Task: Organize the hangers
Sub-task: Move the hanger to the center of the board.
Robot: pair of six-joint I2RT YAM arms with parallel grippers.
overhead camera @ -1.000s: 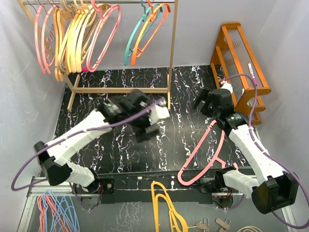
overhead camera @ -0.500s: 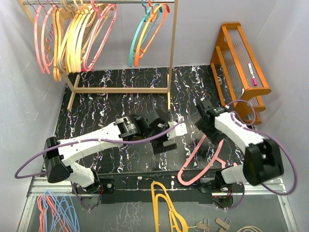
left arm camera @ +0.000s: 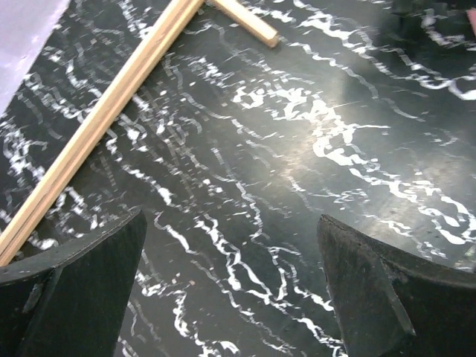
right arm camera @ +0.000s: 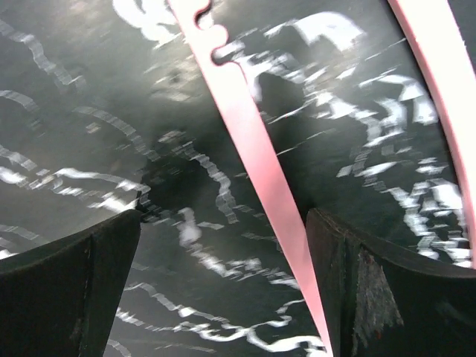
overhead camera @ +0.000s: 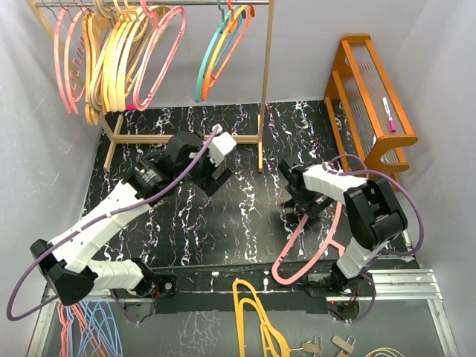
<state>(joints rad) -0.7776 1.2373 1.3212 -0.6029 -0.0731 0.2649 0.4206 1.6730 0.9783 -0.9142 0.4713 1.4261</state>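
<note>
Most of the hangers [overhead camera: 111, 56] hang on the rail at the back: pink, tan, yellow-orange, and a teal and orange pair [overhead camera: 223, 48]. One pink hanger [overhead camera: 311, 239] lies flat on the black mat at front right. My right gripper [overhead camera: 295, 210] hovers open over its upper end. In the right wrist view the pink hanger's notched arm [right arm camera: 253, 145] runs between the fingers, close to the right one, and the right gripper [right arm camera: 223, 286] holds nothing. My left gripper [overhead camera: 216, 178] is open above bare mat in front of the rack; the left gripper [left arm camera: 234, 290] is empty.
The wooden rack's base bar [left arm camera: 97, 119] and right post [overhead camera: 265, 82] stand just behind the left gripper. An orange wooden shelf [overhead camera: 372, 97] is at the right. A mustard-yellow hanger [overhead camera: 256, 316] and a blue-and-pink bunch [overhead camera: 85, 323] lie past the mat's front edge.
The left arm swung toward the middle, then back up-left near the rack base. The right gripper came left and down from the shelf, over the pink hanger's upper end.
</note>
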